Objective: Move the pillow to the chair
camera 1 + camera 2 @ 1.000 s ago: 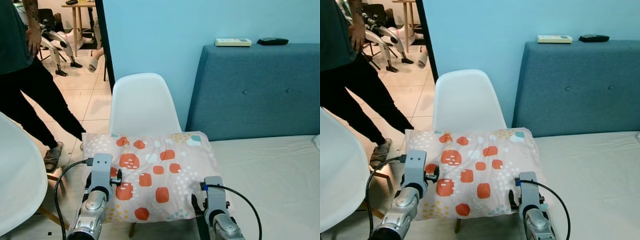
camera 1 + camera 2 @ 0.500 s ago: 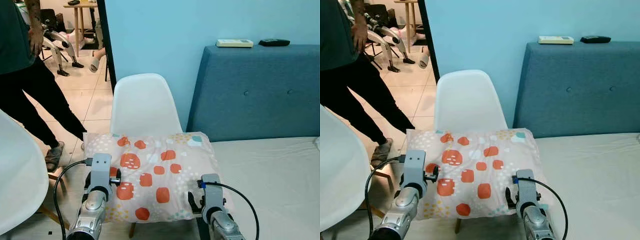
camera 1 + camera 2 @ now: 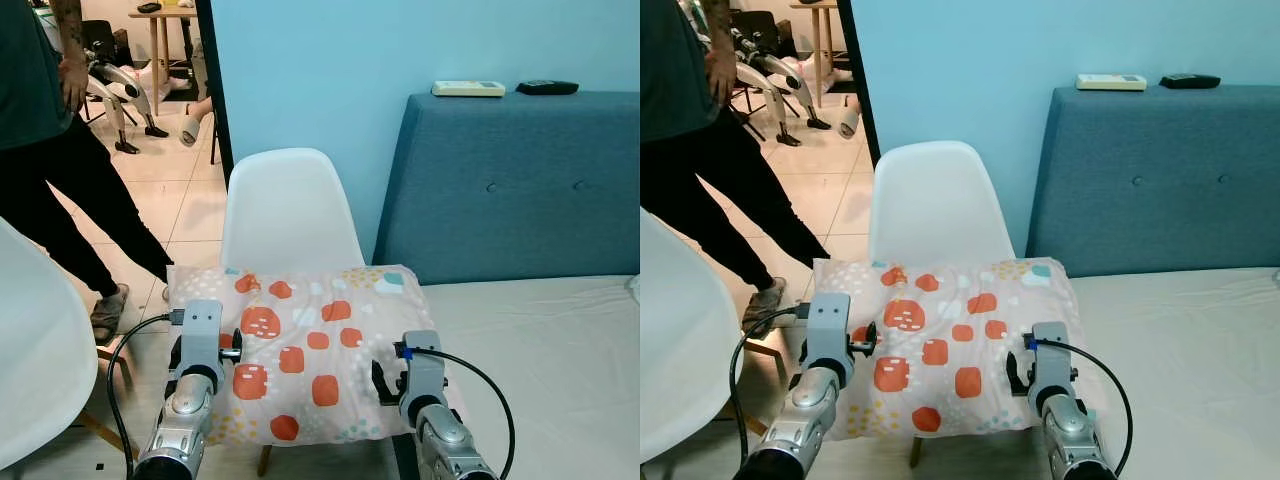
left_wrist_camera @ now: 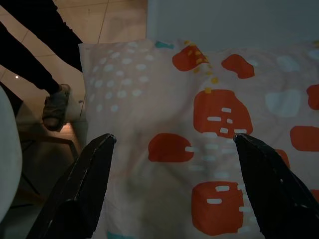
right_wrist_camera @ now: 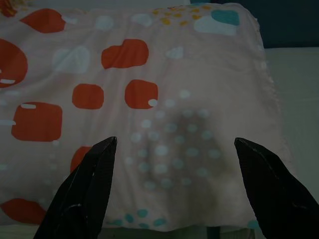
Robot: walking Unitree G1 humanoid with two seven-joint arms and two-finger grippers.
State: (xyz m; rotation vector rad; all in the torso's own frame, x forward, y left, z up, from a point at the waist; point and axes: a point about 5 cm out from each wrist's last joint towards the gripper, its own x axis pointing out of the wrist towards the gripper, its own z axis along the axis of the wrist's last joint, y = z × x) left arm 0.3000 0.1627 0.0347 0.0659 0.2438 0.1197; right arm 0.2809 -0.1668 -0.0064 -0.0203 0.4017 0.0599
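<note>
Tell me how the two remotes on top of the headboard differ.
The left remote is white or cream; the right remote is black. The white one looks longer and flatter, the black one shorter and more rounded. The white one lies nearer the headboard's left end, the black one farther right. Both lie flat along the top edge of the blue headboard, against the blue wall, apart from each other.

— Where are the arms?

— Both silver arms reach forward over the near part of the patterned pillow (image 3: 305, 350). The left gripper (image 4: 174, 149) hangs above its left side, fingers spread wide.

— And the other?

— The right gripper (image 5: 174, 149) hangs above the pillow's right side, its fingers equally wide apart, touching nothing.
</note>
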